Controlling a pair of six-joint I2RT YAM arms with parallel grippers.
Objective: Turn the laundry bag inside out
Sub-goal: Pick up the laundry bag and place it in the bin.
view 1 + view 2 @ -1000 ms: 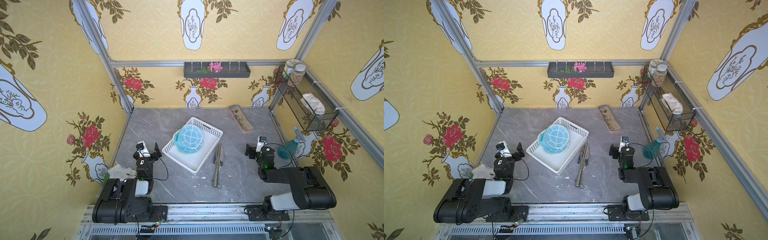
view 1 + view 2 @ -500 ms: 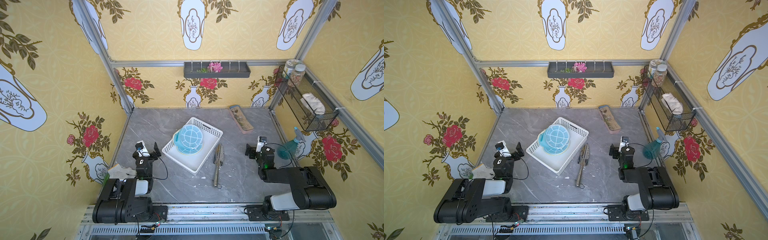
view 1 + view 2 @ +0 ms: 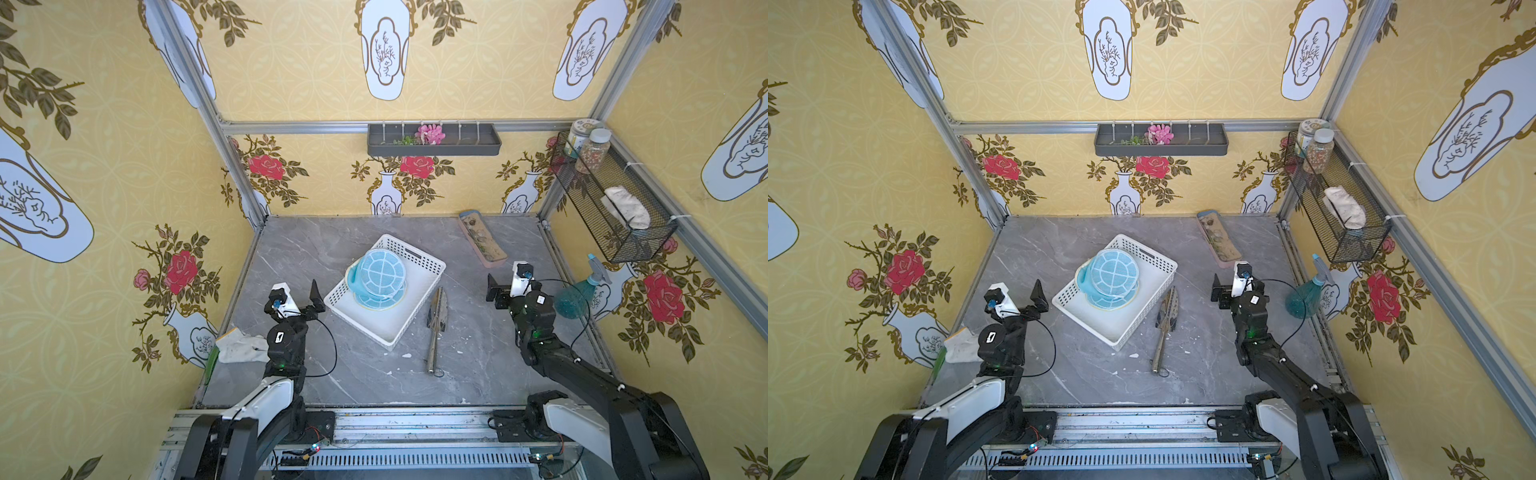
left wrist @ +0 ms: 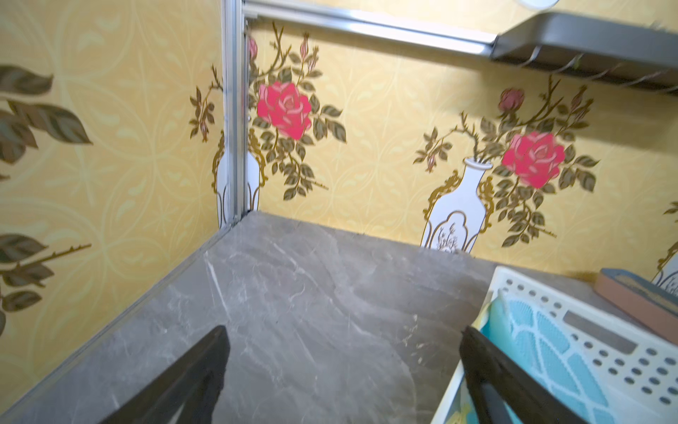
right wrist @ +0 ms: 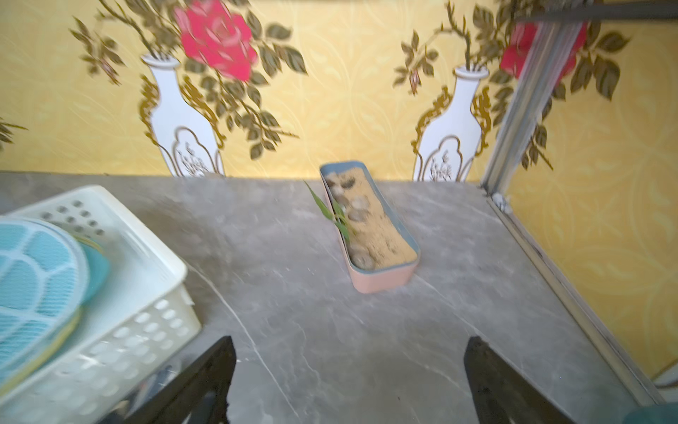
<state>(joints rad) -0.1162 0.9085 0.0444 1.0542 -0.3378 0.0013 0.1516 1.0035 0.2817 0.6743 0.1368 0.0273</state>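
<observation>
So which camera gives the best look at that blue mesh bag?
In both top views the laundry bag shows whole, in the white basket. The left wrist view catches only a cropped edge; the right wrist view shows part, blurred.

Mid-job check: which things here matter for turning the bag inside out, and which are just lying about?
For the job:
- laundry bag, lying in the white basket
- left gripper and right gripper, both open and empty

Lying about:
- trowel
- spray bottle
- sand tray
- crumpled cloth
</observation>
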